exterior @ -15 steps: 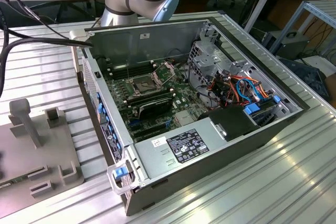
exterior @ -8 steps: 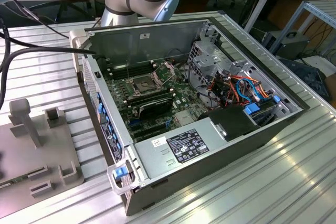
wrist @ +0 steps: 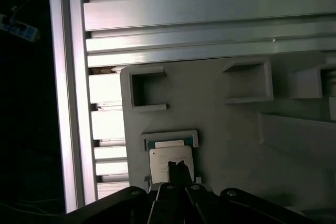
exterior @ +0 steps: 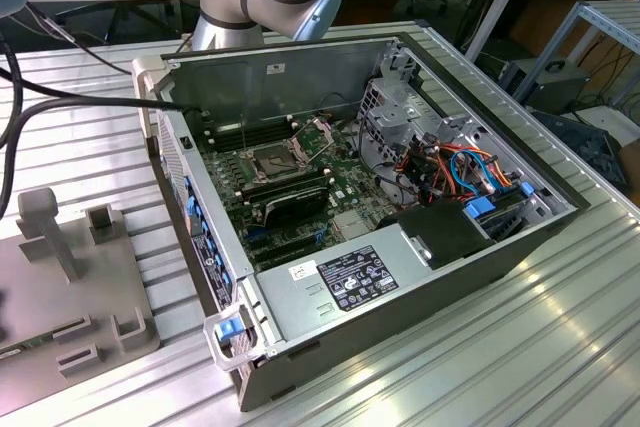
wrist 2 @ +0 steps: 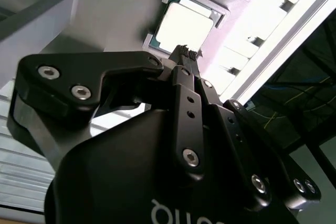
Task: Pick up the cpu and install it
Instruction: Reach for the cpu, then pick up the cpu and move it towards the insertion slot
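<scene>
In the second wrist view the gripper (wrist 2: pixel 185 51), fingers pinched together on nothing, is poised over the cpu (wrist 2: pixel 185 24). In the first wrist view the cpu lies flat in a framed recess of a grey tray (wrist: pixel 236 129). The open case (exterior: pixel 400 247) sits at the centre of the exterior view, its socket (exterior: pixel 275 159) upper left of centre.

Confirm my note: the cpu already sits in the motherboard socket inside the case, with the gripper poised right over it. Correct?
Not correct. The cpu lies in a recess of the grey fixture plate, not in the motherboard socket, as both wrist views show. The gripper is poised right over it.
</scene>
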You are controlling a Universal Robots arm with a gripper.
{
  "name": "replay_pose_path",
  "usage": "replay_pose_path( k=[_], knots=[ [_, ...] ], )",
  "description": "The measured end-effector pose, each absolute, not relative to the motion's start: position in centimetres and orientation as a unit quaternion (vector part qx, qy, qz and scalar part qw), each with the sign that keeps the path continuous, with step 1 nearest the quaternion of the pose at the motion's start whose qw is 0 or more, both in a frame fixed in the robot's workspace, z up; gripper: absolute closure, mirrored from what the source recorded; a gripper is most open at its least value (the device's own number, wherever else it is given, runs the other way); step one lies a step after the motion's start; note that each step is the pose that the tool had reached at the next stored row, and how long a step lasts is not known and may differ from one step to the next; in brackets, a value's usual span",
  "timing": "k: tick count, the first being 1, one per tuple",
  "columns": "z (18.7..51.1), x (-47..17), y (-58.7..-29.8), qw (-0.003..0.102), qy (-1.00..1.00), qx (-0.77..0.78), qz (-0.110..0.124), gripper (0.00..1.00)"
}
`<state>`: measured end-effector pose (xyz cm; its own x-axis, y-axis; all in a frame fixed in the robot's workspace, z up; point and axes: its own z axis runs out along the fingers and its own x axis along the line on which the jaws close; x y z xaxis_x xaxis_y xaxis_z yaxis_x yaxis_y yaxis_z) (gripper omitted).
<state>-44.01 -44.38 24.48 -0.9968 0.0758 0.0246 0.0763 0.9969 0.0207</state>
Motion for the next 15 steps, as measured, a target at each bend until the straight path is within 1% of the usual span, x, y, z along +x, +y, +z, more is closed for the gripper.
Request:
replay_pose_path(
  k=[6,15],
  knots=[
    [23.91,-44.11,-44.38,0.012,-0.999,-0.038,-0.011,0.89],
    [23.89,-44.27,-44.38,0.011,-0.999,-0.037,-0.011,0.89]
  ],
)
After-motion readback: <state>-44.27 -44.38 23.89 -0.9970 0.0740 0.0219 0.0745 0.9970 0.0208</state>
